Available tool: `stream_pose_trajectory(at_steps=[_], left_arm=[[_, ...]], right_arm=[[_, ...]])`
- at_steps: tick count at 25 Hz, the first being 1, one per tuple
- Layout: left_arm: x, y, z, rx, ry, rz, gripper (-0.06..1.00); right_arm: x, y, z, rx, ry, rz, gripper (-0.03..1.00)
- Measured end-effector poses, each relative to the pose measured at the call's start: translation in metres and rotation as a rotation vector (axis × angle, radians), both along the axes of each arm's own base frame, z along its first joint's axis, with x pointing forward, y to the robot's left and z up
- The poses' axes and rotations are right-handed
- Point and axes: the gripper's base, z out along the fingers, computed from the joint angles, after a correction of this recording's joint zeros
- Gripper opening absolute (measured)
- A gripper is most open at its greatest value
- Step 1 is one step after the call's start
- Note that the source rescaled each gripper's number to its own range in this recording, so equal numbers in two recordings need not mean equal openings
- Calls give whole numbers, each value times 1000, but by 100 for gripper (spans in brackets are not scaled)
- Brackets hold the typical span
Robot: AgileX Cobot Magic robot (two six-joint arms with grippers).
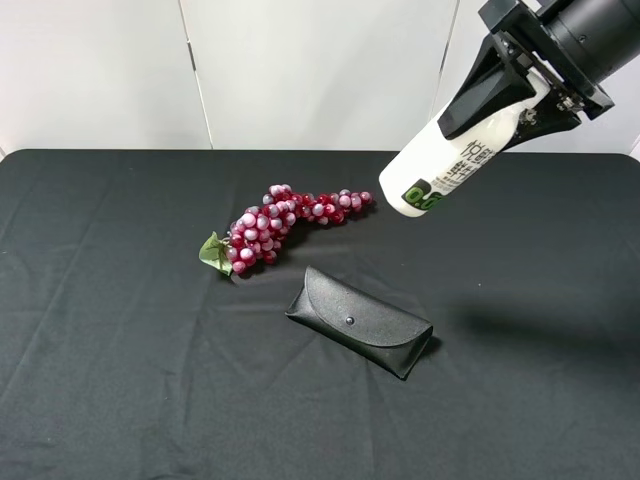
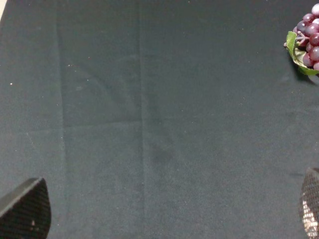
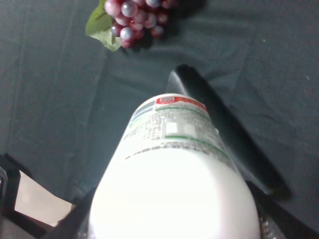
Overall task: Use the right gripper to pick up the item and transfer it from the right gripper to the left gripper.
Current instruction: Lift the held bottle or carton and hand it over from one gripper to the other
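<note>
A black cloth (image 1: pixel 120 350) covers the whole table, reaching back to a pale wall (image 1: pixel 300 70) made of flat panels with thin vertical seams. The cloth lies mostly smooth. The left wrist view shows faint straight fold creases and a few light specks on it, and a soft shadow falls on it at the right of the exterior view.

The right gripper (image 1: pixel 495 125) hangs in the upper right of the exterior frame, its two black wedge fingers clenched on the white bottle (image 1: pixel 440 170). The bottle is lifted clear of the cloth and tilted, its free end with the green-and-black print pointing down and to the left. In the right wrist view the bottle (image 3: pixel 174 174) fills the lower middle of the frame.

A red grape bunch (image 1: pixel 285 215) with a green leaf lies near the middle of the cloth, and a black glasses case (image 1: pixel 360 320) lies just below and right of it, apart from it.

The left gripper (image 2: pixel 167 214) has its fingers spread wide over bare cloth, one ribbed tip in each lower corner of its view, grasping nothing. The grapes' leaf end is at the upper right edge.
</note>
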Motion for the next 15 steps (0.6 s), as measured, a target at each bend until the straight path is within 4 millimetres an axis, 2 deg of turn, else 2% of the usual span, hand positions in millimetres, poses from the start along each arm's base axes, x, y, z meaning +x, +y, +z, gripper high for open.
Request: stream_pose_trajectory(at_steps=[7, 15], left_arm=[[0, 0, 0, 0, 0, 0, 100], [0, 0, 0, 0, 0, 0, 100]], right_arm=[[-3, 9, 2, 23, -52, 92, 4], [-24, 51, 2, 16, -97, 318, 4]])
